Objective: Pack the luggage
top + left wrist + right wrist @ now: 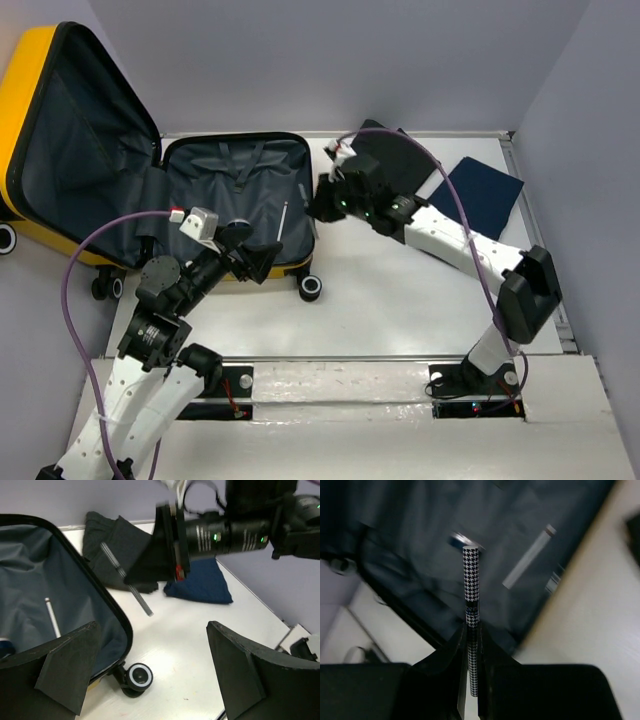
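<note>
The yellow luggage point(30, 90) lies open at the back left, lid propped up, and its grey-lined base point(235, 190) is flat on the table. A white pen point(283, 220) lies inside it. My right gripper point(318, 205) is shut on a black-and-white houndstooth pen point(471, 595) and holds it over the luggage's right rim. The same pen shows in the left wrist view point(125, 577). My left gripper point(255, 258) is open and empty above the luggage's near right corner, close to a wheel point(139, 676).
Folded black clothes point(385, 150) and folded navy clothes point(485, 195) lie on the white table at the back right. A purple wall stands behind and on the right. Another wheel point(311, 286) sticks out at the luggage's front.
</note>
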